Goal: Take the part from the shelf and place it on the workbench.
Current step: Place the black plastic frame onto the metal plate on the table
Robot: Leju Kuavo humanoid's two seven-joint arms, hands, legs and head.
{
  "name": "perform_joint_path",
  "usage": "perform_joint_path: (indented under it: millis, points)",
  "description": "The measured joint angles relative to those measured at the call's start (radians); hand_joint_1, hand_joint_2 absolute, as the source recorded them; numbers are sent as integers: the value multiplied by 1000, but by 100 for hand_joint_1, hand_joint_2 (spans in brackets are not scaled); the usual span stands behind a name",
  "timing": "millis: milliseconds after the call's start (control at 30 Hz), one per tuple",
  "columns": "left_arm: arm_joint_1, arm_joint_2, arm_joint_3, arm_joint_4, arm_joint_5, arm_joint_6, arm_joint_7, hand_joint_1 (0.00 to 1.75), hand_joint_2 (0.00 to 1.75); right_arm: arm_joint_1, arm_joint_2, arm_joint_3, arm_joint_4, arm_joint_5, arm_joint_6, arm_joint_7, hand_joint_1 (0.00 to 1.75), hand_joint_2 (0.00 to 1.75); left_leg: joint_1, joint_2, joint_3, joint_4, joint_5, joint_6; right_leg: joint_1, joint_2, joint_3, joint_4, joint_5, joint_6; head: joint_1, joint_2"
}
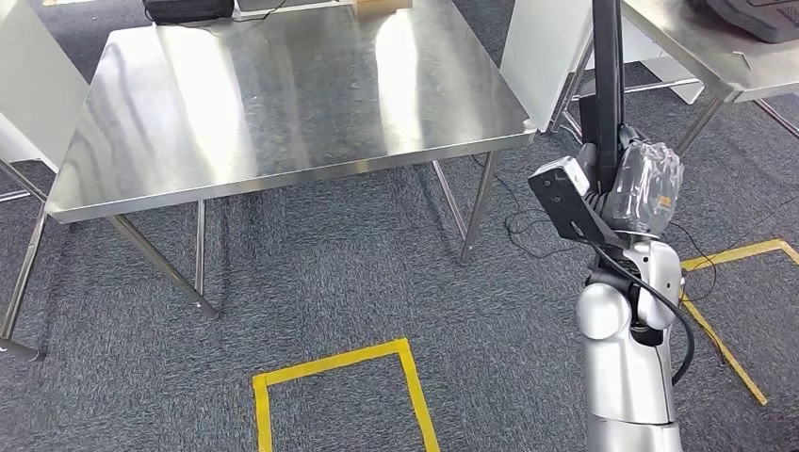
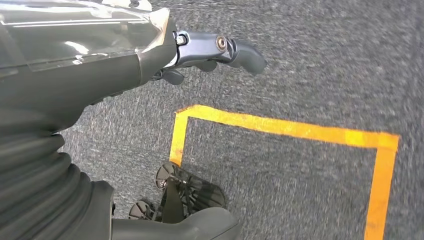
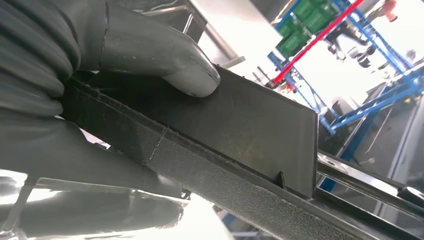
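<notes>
Right hand (image 1: 639, 184) clamped on a long black part (image 1: 608, 75), thumb (image 3: 165, 60) pressed flat on its textured face. Part held upright, off the right corner of the steel worktop (image 1: 283, 104), over grey carpet (image 1: 358, 273). Left hand (image 2: 210, 52) over carpet beside yellow floor tape (image 2: 280, 127), holding nothing, fingers loosely bent; the hand is open.

Bright overhead light glares off steel workbench (image 1: 283, 94); right wrist bkgd blown out, left wrist carpet (image 2: 325, 65) motion-blurred.
</notes>
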Motion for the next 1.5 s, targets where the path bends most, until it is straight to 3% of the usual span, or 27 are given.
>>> perform_joint_path:
  millis: [67,100,167,233,267,333,367,433,500,567,600,633,700,733,767,800,867,933,1033,1300,1500]
  points:
    - [0,-1,1,0,1,0,0,0,175,-2,1,0,1,0,0,0,175,175,4,-16,13,-10,9,10,-2,12,-8,27,-18,7,3,0]
    - [-1,-1,1,0,2,0,0,0,175,-3,1,0,1,0,0,0,175,175,7,-24,19,-14,12,16,-3,27,-27,70,-39,7,4,0]
    - [-3,0,1,0,3,-1,0,0,175,0,-1,0,4,0,0,0,175,175,7,-43,21,-15,13,22,-6,52,-98,208,-92,3,6,0]
    - [-3,0,1,0,5,-2,0,0,175,5,-4,0,10,0,0,0,175,175,7,-66,21,-14,11,24,-7,58,-156,302,-113,9,6,0]
    - [-2,-1,1,0,5,-3,0,0,175,7,-5,0,12,-1,0,0,175,175,7,-78,22,-14,11,24,-8,59,-159,293,-99,16,6,0]
    - [-2,-1,2,0,5,-3,0,0,175,6,-6,0,14,-1,-1,0,175,175,8,-102,24,-12,8,20,-13,72,-109,164,-36,33,7,0]
    - [-2,-1,2,0,5,-3,0,0,175,5,-7,0,15,-1,-1,0,175,175,5,-112,23,-9,6,16,-15,84,-77,92,-5,36,7,0]
    - [-1,-1,2,0,5,-3,0,0,175,5,-8,0,16,-3,-2,-2,175,175,2,-129,19,-3,2,7,-16,100,-41,16,25,28,6,0]
    - [2,0,3,0,4,-3,0,0,175,5,-9,0,18,-5,-3,-4,175,175,4,-140,15,-2,1,-4,-14,91,-38,13,28,11,6,0]
    - [6,2,4,0,3,-2,0,0,175,3,-8,0,18,-6,-4,-4,175,175,5,-118,7,17,-14,-16,-16,80,-35,9,31,-2,3,0]
    - [5,3,5,0,3,-2,0,0,175,2,-7,0,19,-6,-5,-5,175,175,6,-96,-9,53,-37,-21,-19,74,-33,7,31,-8,0,0]
    - [4,2,5,0,2,-2,0,0,175,1,-7,0,19,-7,-6,-6,175,175,8,-73,-36,110,-69,-26,-18,69,-31,6,30,-12,-3,0]
    - [3,2,5,0,0,-2,0,0,175,3,-7,0,20,-14,-11,-10,175,175,13,-50,-104,247,-129,-36,-16,60,-31,7,28,-16,-6,0]
    - [3,2,5,0,-1,-2,0,0,175,4,-7,0,22,-19,-14,-14,175,175,16,-47,-125,286,-138,-38,-15,56,-31,7,27,-17,-6,0]
    - [4,2,6,0,-1,-2,-1,0,175,5,-7,0,23,-25,-17,-17,175,175,17,-46,-128,288,-127,-39,-15,52,-31,7,27,-17,-6,0]
    - [4,3,6,0,-1,-2,-2,0,175,5,-7,0,24,-30,-20,-20,175,175,18,-44,-110,247,-98,-39,-15,50,-29,7,26,-17,-6,0]
    - [3,4,7,0,0,-2,-4,0,175,4,-7,0,25,-34,-23,-24,175,175,16,-38,-36,103,-32,-31,-12,47,-26,8,24,-14,-6,0]
    - [3,5,7,0,0,-2,-4,0,175,4,-6,0,25,-36,-24,-26,175,175,12,-32,9,11,-4,-23,-5,46,-26,10,19,-11,-5,0]
    - [2,3,8,0,0,-2,-2,0,175,8,-7,0,24,-36,-27,-26,175,175,7,-35,12,1,-1,-23,0,44,-27,13,16,-12,-5,0]
    - [2,5,14,0,0,-5,-1,0,175,11,-7,0,24,-37,-30,-26,175,175,-3,-40,12,2,-3,-9,-8,40,-23,4,20,-5,-4,0]
    - [2,10,14,0,-5,-20,-2,0,175,15,-8,-2,14,-5,-16,-10,175,175,-3,-42,15,0,-8,19,-18,39,-21,-2,22,22,-5,0]
